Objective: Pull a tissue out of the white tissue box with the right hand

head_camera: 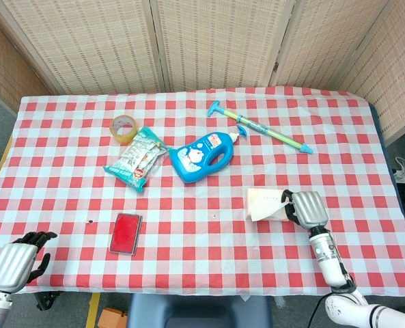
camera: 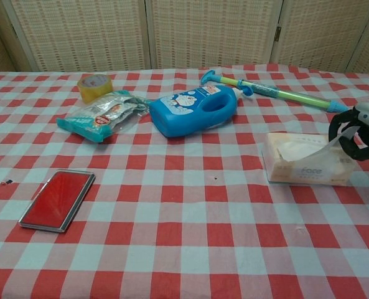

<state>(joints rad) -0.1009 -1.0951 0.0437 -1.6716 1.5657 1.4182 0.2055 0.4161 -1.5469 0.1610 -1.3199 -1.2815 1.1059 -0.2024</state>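
The white tissue box lies on the checked table, right of centre. A tissue sticks out of its top and rises to the right. My right hand is at the box's right end, its fingers closed around the tip of that tissue. My left hand rests at the table's near left corner, holding nothing, with its fingers loosely bent. It shows only in the head view.
A blue detergent bottle lies behind the box. A long green-and-blue squirt toy lies further back. A snack bag and a tape roll are at the back left. A flat red case sits near the front left.
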